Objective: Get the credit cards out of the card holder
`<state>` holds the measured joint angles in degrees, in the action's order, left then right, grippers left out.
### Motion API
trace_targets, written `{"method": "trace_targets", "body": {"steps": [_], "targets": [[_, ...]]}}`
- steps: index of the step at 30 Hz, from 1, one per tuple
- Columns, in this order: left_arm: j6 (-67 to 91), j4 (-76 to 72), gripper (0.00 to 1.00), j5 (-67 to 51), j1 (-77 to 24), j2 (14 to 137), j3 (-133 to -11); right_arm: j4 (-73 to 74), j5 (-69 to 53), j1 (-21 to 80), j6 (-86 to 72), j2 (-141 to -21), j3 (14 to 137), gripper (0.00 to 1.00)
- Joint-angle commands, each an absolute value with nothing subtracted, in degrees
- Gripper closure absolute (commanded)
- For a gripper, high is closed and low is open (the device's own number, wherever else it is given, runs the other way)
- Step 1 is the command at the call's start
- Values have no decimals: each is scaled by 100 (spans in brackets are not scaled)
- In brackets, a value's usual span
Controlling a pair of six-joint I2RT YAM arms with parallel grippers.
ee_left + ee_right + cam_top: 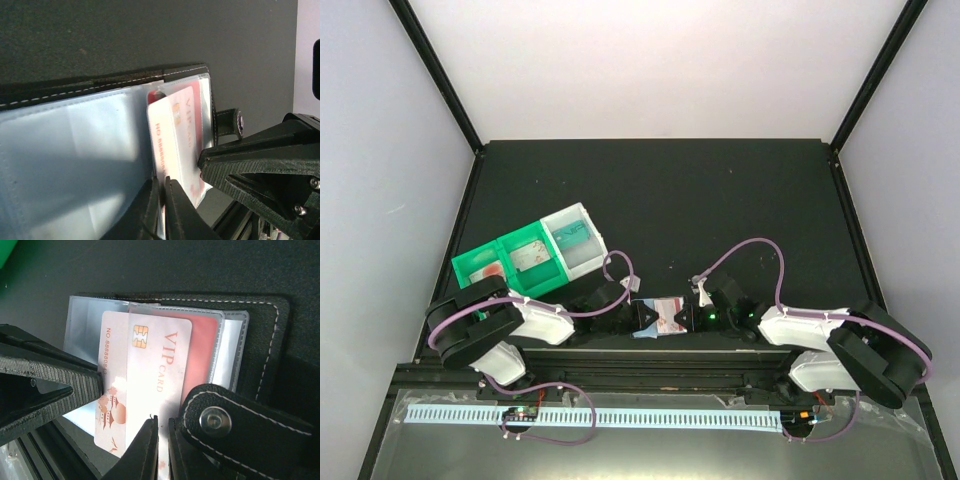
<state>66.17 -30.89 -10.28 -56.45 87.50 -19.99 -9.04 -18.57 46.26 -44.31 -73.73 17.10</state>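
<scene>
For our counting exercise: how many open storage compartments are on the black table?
3: two side by side in the green plastic tray, and one white open plastic bin just beside that tray's right end. No others seem hidden.

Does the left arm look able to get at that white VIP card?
Likely yes. The left hand is closed on the card's edge, and the card pokes partly out of the holder. The right hand grips the holder beside it, not across it.

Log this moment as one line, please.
step: card removal not yet done | left gripper: shut on VIP card | right gripper: shut on card holder | VIP card: partly out of card holder
</scene>
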Motion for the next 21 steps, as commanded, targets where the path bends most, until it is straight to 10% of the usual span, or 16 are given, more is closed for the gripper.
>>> {"method": "trace_targets", "body": {"steps": [1, 21], "targets": [[6623, -3284, 97, -1043, -5625, 8785, -1941, -756, -1758, 4643, -4479, -7384, 1558, 93], [6677, -3082, 98, -1025, -5553, 8263, -1659, -590, -1661, 4645, -4397, -7252, 1537, 93]]}}
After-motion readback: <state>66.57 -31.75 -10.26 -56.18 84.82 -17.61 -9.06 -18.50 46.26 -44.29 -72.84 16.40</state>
